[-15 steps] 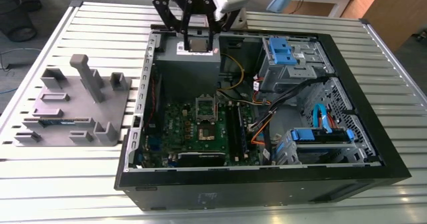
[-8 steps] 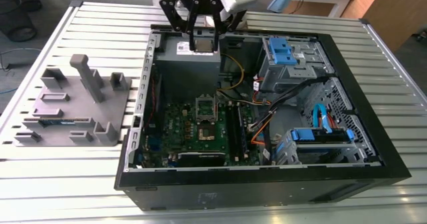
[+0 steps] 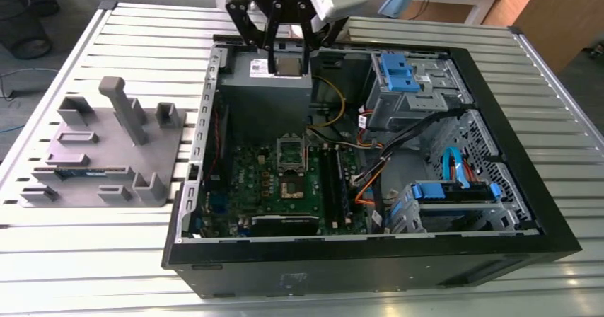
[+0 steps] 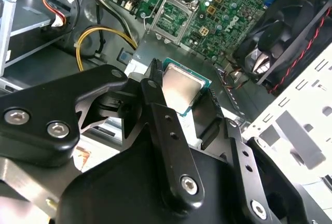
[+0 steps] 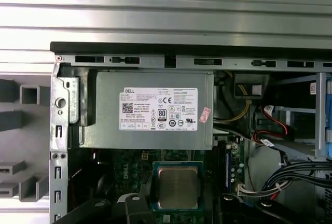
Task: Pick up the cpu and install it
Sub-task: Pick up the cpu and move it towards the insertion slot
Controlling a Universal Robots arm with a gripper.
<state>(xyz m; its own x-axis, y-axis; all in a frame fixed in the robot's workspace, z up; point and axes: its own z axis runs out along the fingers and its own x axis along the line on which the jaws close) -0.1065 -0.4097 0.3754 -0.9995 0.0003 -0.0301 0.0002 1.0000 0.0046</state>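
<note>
Item: gripper [image 3: 286, 64], black, two-fingered, pinching the cpu [image 3: 287, 66] by two opposite edges; fingers [image 4: 153, 93] pressed against its sides in the second wrist view. Cpu [image 4: 181, 85]: flat square chip, silvery top, dark green rim, held clear above the grey power supply [image 5: 155, 110] at the far end of the open computer case [image 3: 378, 257], apart from the board below. In the first wrist view the cpu [image 5: 178, 186] sits between the finger tips, just beside the power supply's near edge. Motherboard [image 3: 247, 182]: green, lying flat in the case floor. Socket [image 4: 174, 16]: square, metal-framed, uncovered and unfilled, well apart from the chip. Fan [image 4: 280, 37]: black, at the case wall. Fixture tray [image 3: 104, 154]: grey, on the slatted table [image 3: 95, 260], at the exterior view's left of the case.
</note>
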